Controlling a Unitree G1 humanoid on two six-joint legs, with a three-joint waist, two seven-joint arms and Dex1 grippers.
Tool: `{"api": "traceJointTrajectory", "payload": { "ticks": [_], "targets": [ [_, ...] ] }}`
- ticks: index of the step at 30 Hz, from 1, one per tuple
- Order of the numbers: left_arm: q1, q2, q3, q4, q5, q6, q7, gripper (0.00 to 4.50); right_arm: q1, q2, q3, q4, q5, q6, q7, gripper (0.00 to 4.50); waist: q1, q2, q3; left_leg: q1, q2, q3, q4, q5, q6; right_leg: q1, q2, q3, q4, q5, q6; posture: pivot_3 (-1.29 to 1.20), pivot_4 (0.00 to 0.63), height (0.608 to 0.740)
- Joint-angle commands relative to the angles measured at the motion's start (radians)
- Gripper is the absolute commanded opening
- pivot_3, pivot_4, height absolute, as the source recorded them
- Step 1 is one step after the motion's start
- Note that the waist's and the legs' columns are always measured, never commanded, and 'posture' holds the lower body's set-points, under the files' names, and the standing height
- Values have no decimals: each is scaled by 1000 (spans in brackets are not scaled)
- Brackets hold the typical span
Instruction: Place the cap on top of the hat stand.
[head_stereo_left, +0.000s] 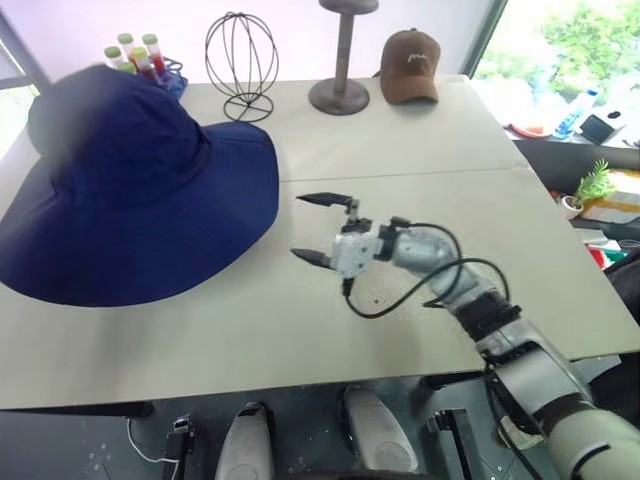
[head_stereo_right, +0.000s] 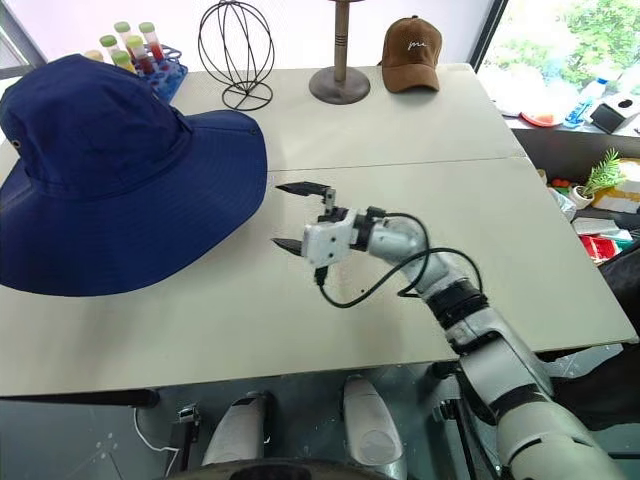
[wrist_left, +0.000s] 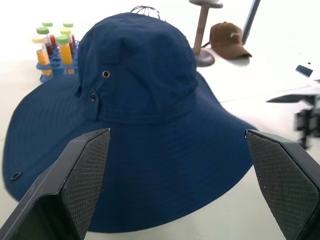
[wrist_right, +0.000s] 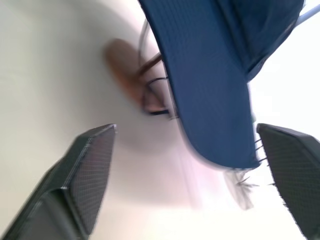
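A lab-like demo room; a rack of test tubes (head_stereo_right: 135, 52) on a plain table (head_stereo_right: 400, 130) by windows.

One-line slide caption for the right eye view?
Navy sun hat sits raised over the table, the open right gripper beside its brim, clear of it.

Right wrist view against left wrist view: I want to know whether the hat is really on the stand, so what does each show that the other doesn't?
Right wrist: under the brim, the reddish-brown hat stand, its base and slanted rod, with the open right gripper apart from the hat. Left wrist: the cap's crown with eyelets, a tube rack, the brown baseball cap. Both: the navy cap.
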Motion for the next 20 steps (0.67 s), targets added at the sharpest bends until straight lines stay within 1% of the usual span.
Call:
{"api": "traceJointTrajectory", "payload": {
  "ticks": [1, 2, 4, 6, 8, 10, 12, 16, 20],
  "targets": [
    [5, 4, 35, 6, 46, 8, -20, 4500, -92, -135, -138, -170, 404, 476, 342, 4479, 4, 2, 1, 0, 0, 0, 1, 0, 0, 0, 0, 0, 0, 0, 0, 0, 150, 740],
    [5, 4, 41, 7, 64, 7, -21, 4500, -167, -174, -181, -143, 506, 649, 425, 4479, 2, 3, 2, 0, 0, 0, 1, 0, 0, 0, 0, 0, 0, 0, 0, 0, 150, 740],
    [2, 0, 46, 7, 88, 7, -24, 4500, -275, -215, -236, -88, 613, 867, 529, 4479, 0, 7, 4, 0, 1, 1, 3, 0, 0, -1, 1, 0, 0, 1, -1, 0, 150, 740],
    [1, -3, 58, 9, 96, 11, -31, 4500, -436, -240, -241, 110, 567, 944, 654, 4479, -3, 9, 5, 0, 1, 1, 3, 0, 0, -2, 1, 0, 0, 1, -2, 0, 150, 740],
    [2, -6, 68, 7, 99, 14, -34, 4500, -548, -252, -218, 270, 490, 933, 757, 4479, -5, 8, 5, 0, 3, 2, 2, 0, 0, -4, 2, 0, 0, 1, -3, 0, 150, 740],
    [4, -11, 79, 3, 94, 18, -36, 4500, -599, -258, -174, 362, 445, 853, 788, 4479, -4, 5, 3, -1, 4, 3, 1, -1, 1, -4, 3, 0, -2, 1, -4, 0, 150, 740],
    [6, -18, 89, -2, 89, 19, -35, 4500, -648, -245, -153, 447, 422, 820, 791, 4479, -6, 5, 3, -1, 4, 3, -1, -1, 1, -5, 3, 0, -4, 0, -4, 0, 150, 740],
    [10, -34, 99, -10, 85, 19, -38, 4500, -689, -234, -118, 516, 428, 779, 791, 4479, -7, 10, 6, -4, 4, 6, -1, -1, 1, -9, 3, 2, -3, 1, -4, 0, 150, 740],
    [21, -45, 112, -14, 69, 20, -53, 4500, -690, -230, -95, 522, 431, 738, 791, 4479, -8, 12, 7, -4, 6, 6, -2, -1, 1, -10, 5, 2, -2, 1, -4, 0, 150, 740]
  ]
}}
